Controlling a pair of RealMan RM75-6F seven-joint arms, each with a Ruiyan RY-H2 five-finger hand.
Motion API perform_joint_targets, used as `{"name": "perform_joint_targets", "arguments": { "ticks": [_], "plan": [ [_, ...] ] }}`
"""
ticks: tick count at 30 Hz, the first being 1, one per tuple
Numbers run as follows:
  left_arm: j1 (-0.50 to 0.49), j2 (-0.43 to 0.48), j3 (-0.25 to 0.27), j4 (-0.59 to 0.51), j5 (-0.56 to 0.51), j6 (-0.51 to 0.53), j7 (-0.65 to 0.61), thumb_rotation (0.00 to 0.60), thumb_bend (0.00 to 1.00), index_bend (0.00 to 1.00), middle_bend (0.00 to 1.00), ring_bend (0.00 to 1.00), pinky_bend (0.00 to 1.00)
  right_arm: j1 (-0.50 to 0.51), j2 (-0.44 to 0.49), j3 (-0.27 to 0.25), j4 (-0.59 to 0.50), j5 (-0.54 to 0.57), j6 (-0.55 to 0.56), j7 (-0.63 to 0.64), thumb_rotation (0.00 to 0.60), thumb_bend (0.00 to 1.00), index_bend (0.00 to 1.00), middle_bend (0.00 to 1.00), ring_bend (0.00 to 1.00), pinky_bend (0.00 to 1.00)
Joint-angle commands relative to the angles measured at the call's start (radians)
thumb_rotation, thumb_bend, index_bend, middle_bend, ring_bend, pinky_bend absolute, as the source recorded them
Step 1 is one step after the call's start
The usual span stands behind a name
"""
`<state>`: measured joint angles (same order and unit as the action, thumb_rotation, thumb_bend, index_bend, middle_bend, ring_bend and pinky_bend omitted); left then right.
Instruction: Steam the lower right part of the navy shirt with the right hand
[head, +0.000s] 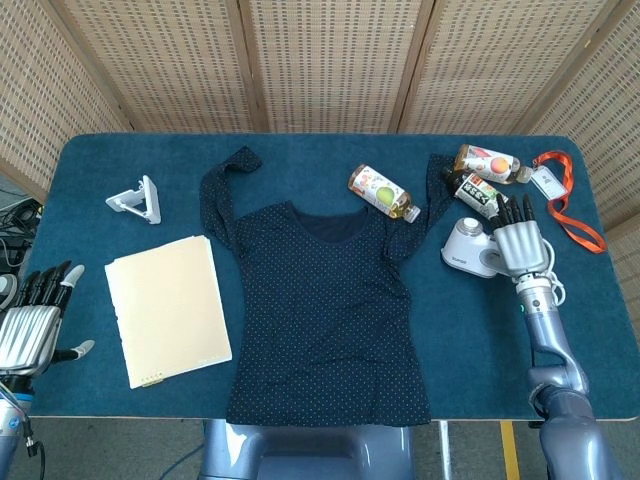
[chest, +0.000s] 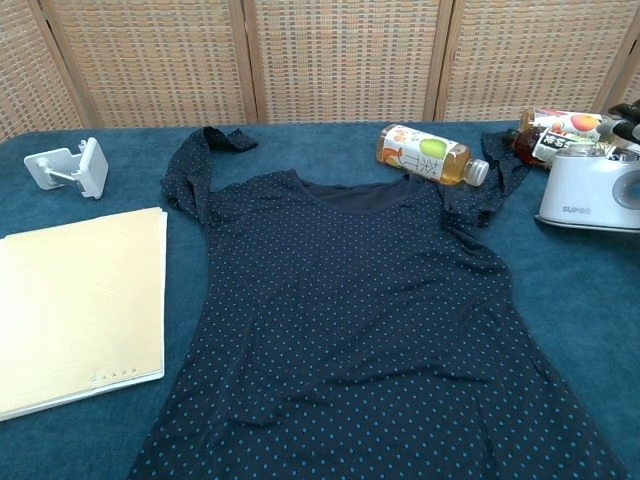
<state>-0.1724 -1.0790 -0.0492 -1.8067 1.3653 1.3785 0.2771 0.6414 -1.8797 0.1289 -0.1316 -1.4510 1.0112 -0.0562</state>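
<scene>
Beside right hand (head: 520, 243) (touching): steamer (head: 467, 246).

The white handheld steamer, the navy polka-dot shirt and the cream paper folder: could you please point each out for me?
white handheld steamer (head: 466, 248), head view, on its rounded body.
navy polka-dot shirt (head: 325, 320), head view, mid torso.
cream paper folder (head: 165, 307), head view, centre of cover.
</scene>
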Motion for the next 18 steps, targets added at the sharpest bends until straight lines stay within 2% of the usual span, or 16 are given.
{"name": "perform_joint_targets", "arguments": {
  "ticks": [1, 6, 13, 18],
  "plan": [
    [0.007, 0.008, 0.008, -0.006, 0.020, 0.012, -0.013, 0.600, 0.00, 0.00, 0.00, 0.00, 0.00, -0.033, 0.011, -0.001, -0.037, 0.000, 0.069, 0.013, 0.600, 0.00, 0.01, 0.00, 0.00, 0.05],
    [0.021, 0.021, 0.023, -0.016, 0.063, 0.036, -0.031, 0.600, 0.00, 0.00, 0.00, 0.00, 0.00, -0.079, 0.027, -0.007, -0.089, -0.002, 0.129, 0.000, 0.600, 0.00, 0.00, 0.00, 0.00, 0.01],
    [0.040, 0.034, 0.046, -0.026, 0.130, 0.069, -0.052, 0.600, 0.00, 0.00, 0.00, 0.00, 0.00, -0.108, 0.059, -0.003, -0.177, 0.006, 0.175, -0.045, 0.600, 0.00, 0.00, 0.00, 0.00, 0.00],
    [0.057, 0.040, 0.060, -0.026, 0.171, 0.098, -0.065, 0.600, 0.00, 0.00, 0.00, 0.00, 0.00, -0.119, 0.087, -0.027, -0.216, -0.012, 0.163, -0.085, 0.600, 0.00, 0.00, 0.00, 0.00, 0.00]
  ]
}}
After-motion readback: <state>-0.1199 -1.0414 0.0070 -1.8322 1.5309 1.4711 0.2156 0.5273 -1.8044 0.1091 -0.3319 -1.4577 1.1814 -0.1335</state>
